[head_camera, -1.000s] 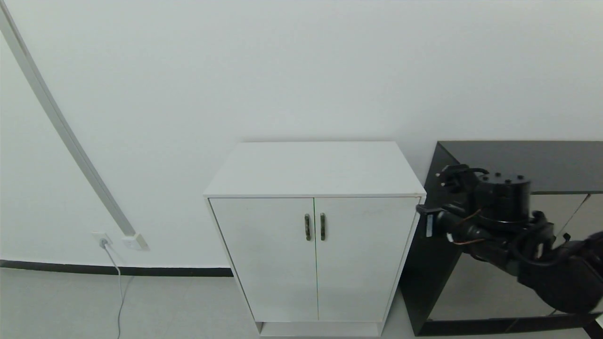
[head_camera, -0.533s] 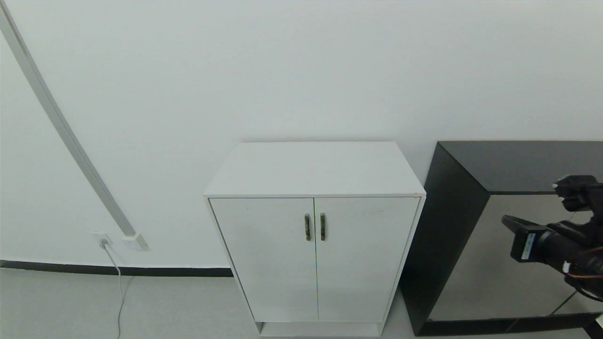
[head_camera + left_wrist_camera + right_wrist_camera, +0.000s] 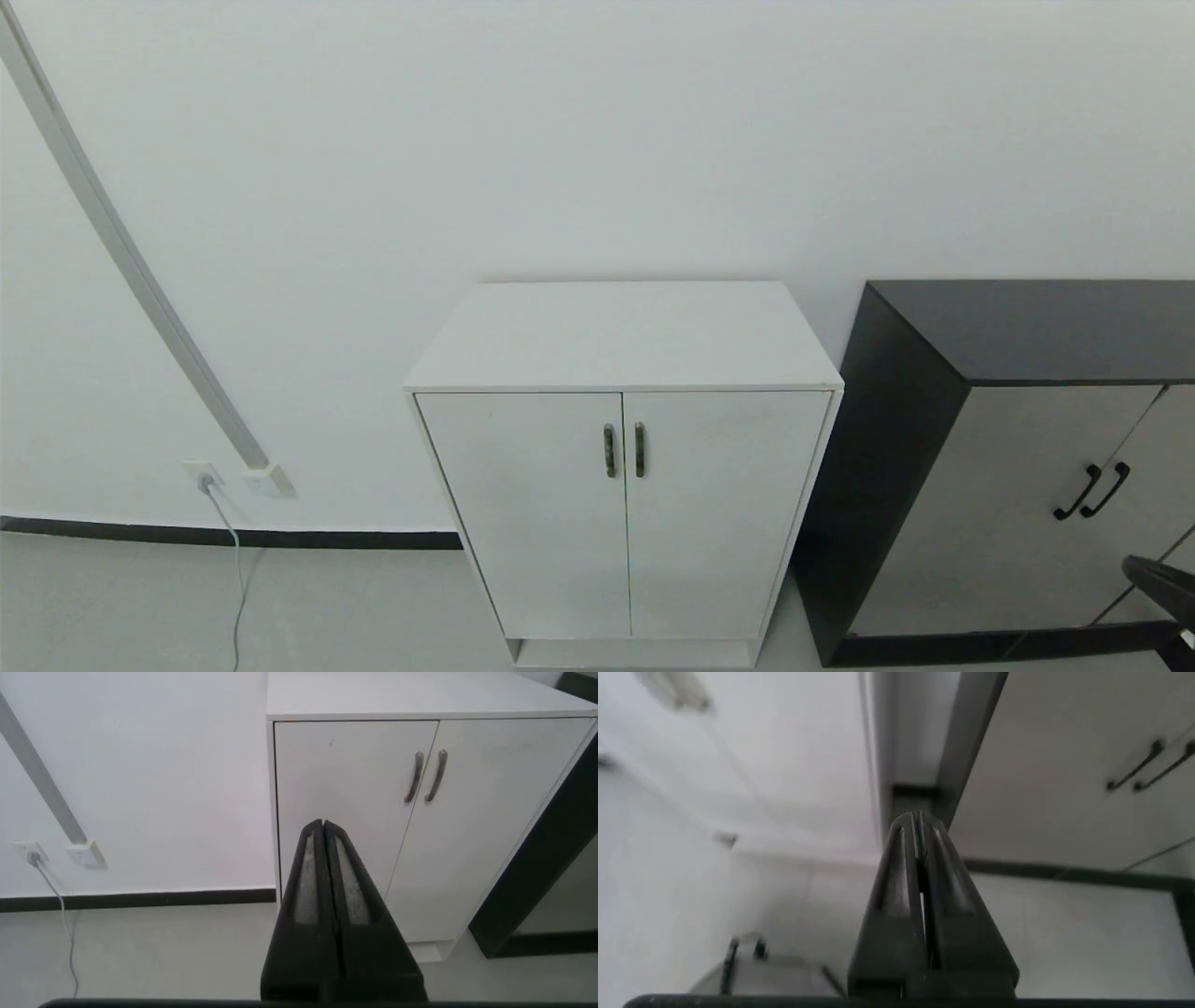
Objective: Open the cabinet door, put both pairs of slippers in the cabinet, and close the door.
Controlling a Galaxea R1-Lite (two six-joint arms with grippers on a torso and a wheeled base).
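The white cabinet [image 3: 624, 341] stands against the wall with both doors closed. Its two dark handles [image 3: 624, 450] sit side by side at the centre seam. My left gripper [image 3: 323, 827] is shut with nothing in it, held in front of the cabinet [image 3: 355, 793] and apart from it, lower than the handles [image 3: 425, 776]. My right gripper [image 3: 918, 819] is also shut and empty, low down facing the black cabinet's side [image 3: 971, 728] and the floor. A dark piece of my right arm [image 3: 1162, 583] shows at the lower right edge of the head view.
A black cabinet [image 3: 1008, 331] with grey glossy doors and two black handles [image 3: 1092, 491] stands close to the right of the white one. A wall socket with a hanging cable [image 3: 207, 481] and a slanted conduit [image 3: 112, 243] are at the left. Open grey floor lies in front.
My right arm has drawn back from beside the white cabinet's upper right corner, moving right and down almost out of the head view. The black cabinet's handles now show.
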